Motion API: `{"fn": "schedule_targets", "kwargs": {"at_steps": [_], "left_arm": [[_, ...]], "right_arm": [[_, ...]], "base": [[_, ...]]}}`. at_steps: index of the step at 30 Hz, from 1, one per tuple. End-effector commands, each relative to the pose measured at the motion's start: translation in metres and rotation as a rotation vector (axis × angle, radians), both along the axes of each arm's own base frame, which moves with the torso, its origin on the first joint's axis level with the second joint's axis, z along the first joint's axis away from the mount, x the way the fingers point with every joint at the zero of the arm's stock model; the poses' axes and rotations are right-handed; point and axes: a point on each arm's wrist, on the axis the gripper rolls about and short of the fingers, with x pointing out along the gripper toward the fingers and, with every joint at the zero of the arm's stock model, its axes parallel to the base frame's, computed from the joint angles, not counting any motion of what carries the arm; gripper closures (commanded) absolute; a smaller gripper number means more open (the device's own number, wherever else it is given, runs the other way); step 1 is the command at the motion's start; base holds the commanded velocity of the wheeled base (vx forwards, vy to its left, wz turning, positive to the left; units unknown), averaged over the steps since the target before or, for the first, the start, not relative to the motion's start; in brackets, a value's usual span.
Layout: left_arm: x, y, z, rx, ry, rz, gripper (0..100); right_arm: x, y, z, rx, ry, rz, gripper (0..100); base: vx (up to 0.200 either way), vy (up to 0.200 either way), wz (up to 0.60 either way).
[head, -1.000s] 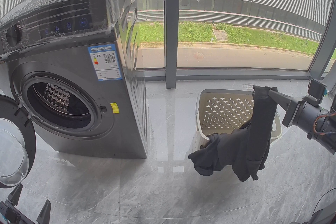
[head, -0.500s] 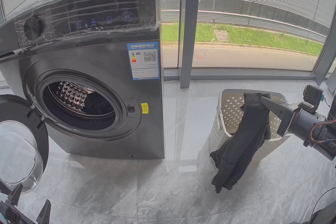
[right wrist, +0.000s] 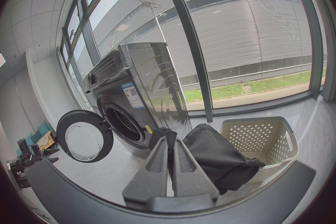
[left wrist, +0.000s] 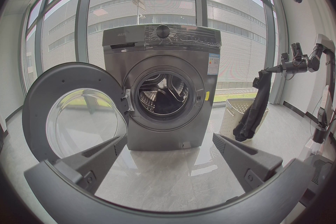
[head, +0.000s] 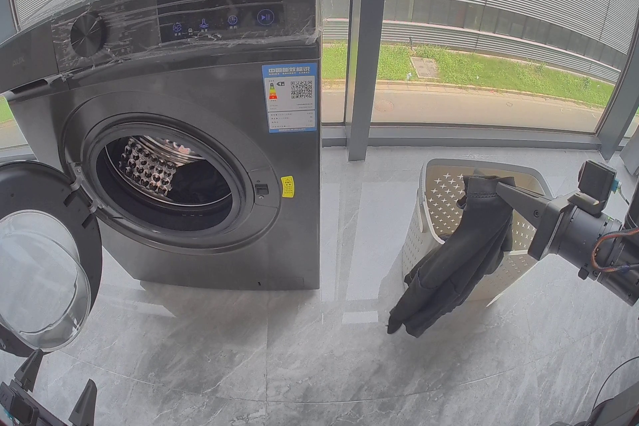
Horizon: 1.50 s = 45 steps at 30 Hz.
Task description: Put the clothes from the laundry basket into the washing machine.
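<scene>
— head view: where's the dark garment [head: 459,261]?
— hanging just before the laundry basket [head: 426,227], pinched in the right gripper [head: 504,189] above its rim.
— left gripper [left wrist: 168,137]?
— fingers apart, holding nothing, well away from the basket.

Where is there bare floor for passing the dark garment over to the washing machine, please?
Free: the floor between washing machine and laundry basket, and the wide stretch before the open drum. Crowded: the basket's front, where the dark garment hangs from the right hand, and the open door at the robot's left.
</scene>
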Motion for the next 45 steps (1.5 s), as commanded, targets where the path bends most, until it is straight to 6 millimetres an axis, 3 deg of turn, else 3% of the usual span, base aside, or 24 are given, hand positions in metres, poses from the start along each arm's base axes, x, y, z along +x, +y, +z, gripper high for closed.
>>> {"fn": "schedule_targets", "kwargs": {"at_steps": [1, 8, 45], "left_arm": [[0.000, 0.000, -0.005, 0.000, 0.001, 0.000, 0], [0.000, 0.000, -0.005, 0.000, 0.001, 0.000, 0], [0.000, 0.000, -0.005, 0.000, 0.001, 0.000, 0]], "right_arm": [[0.000, 0.000, 0.000, 0.001, -0.002, 0.000, 100], [0.000, 0.000, 0.000, 0.001, -0.002, 0.002, 100], [-0.010, 0.013, 0.001, 0.002, -0.003, 0.080, 100]], "base": [[-0.200, 0.000, 0.00], [-0.029, 0.000, 0.00], [0.000, 0.195, 0.00]]}}
